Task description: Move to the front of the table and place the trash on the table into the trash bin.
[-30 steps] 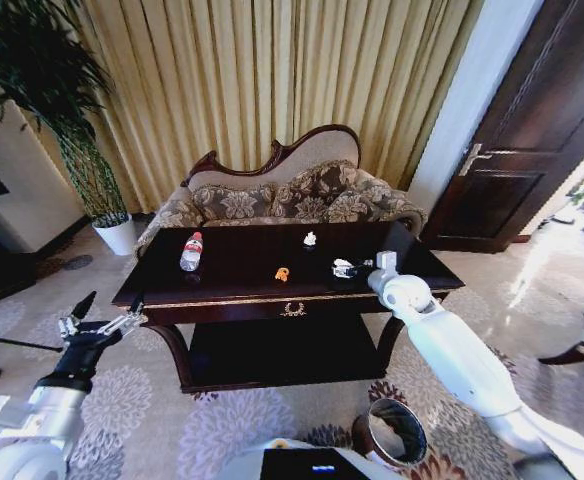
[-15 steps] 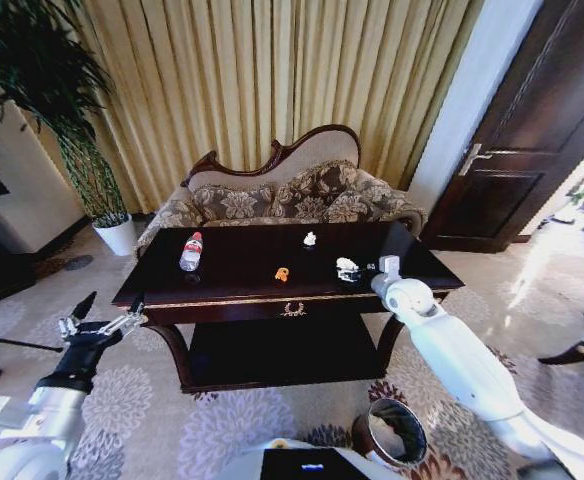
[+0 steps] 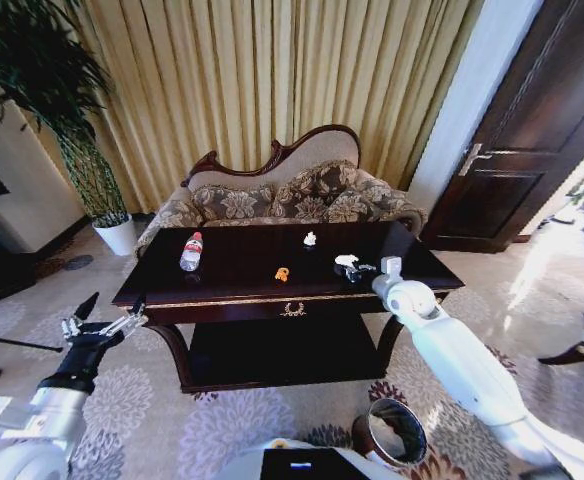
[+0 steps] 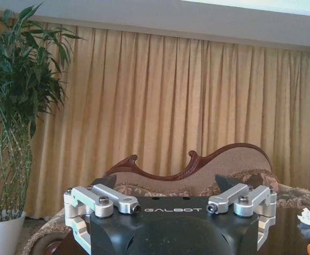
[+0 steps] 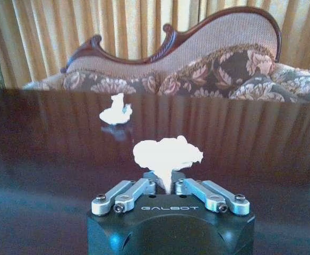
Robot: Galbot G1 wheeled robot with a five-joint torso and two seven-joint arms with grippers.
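My right gripper (image 3: 353,268) (image 5: 166,184) is shut on a crumpled white scrap (image 3: 345,261) (image 5: 166,154), held low over the right part of the dark table (image 3: 242,297). A second white scrap (image 3: 310,239) (image 5: 115,114) lies farther back on the top. An orange scrap (image 3: 283,273) sits near the front middle. The clear bottle (image 3: 191,250) with a red cap lies at the table's left end. The round trash bin (image 3: 397,432) stands on the carpet below my right arm. My left gripper (image 3: 102,325) (image 4: 165,183) hangs open left of the table, holding nothing.
A patterned sofa (image 3: 282,195) stands right behind the table, with curtains beyond it. A tall plant in a white pot (image 3: 119,235) is at the back left. A dark door (image 3: 532,130) is on the right. Patterned carpet lies in front of the table.
My right gripper has closed on the white scrap. The left arm has not moved.
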